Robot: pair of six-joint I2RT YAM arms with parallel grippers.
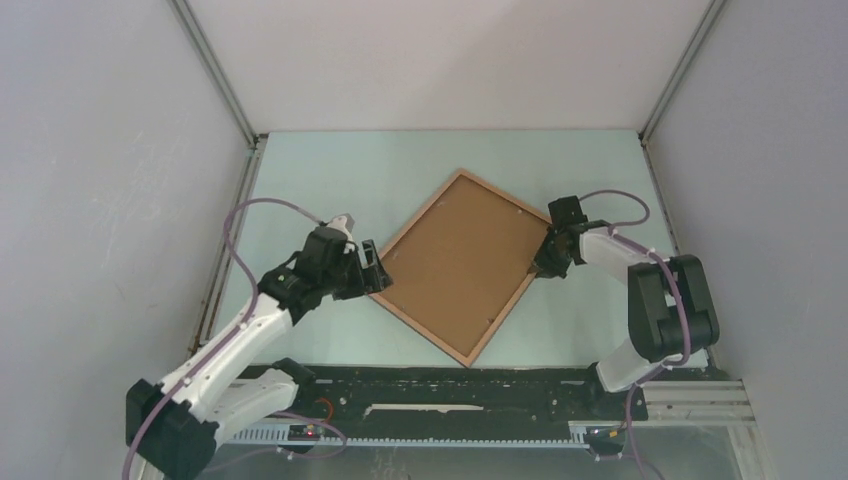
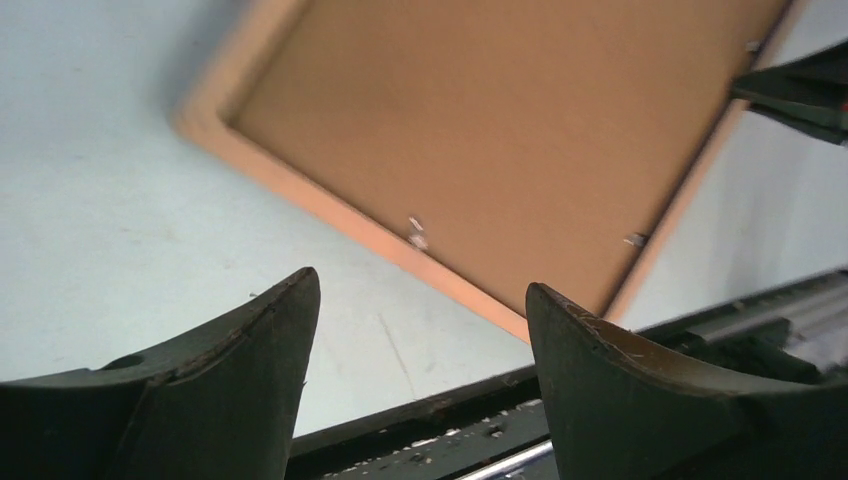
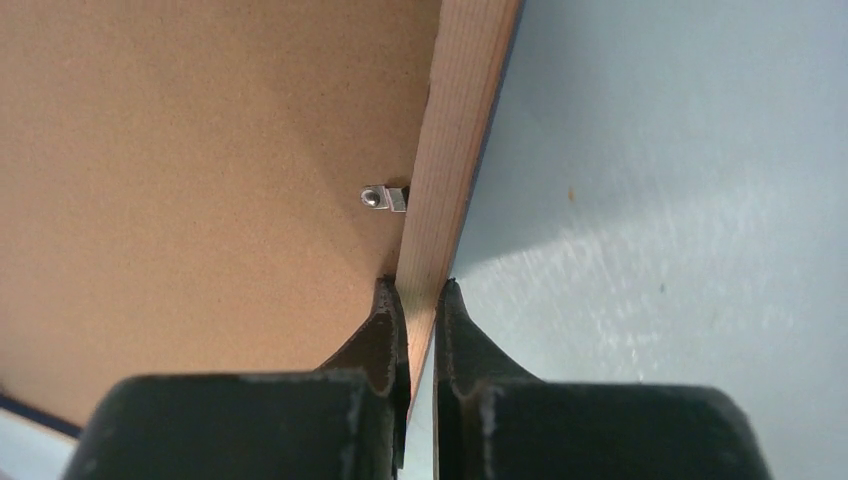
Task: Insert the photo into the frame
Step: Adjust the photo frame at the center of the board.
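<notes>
the frame (image 3: 455,150) lies flat on the pale green table (image 1: 330,180), wood-brown face up and turned corner-on to the arms, with the brown backing board (image 1: 462,262) seated inside its rails. the photo is not visible in any view; whether it sits under the board cannot be told. the right gripper (image 3: 418,290) is pinched narrow on the frame's right rail, one finger on the board side and one on the outer side, just below a small metal tab (image 3: 385,197) that reaches from the rail over the board. the left gripper (image 2: 420,283) stands wide and holds nothing, hovering just beside the frame's left corner, apart from it. judgement: the step in hand is securing the frame by its rail, probably to lift or steady it so the board can come out. the grip is thin and near one edge, so any lift ought to be slow and level, or the frame may twist in the fingers. the left gripper would do well to support the opposite rail before the frame leaves the table. should the tabs be loose, the board may slide or drop out when tilted.
</notes>
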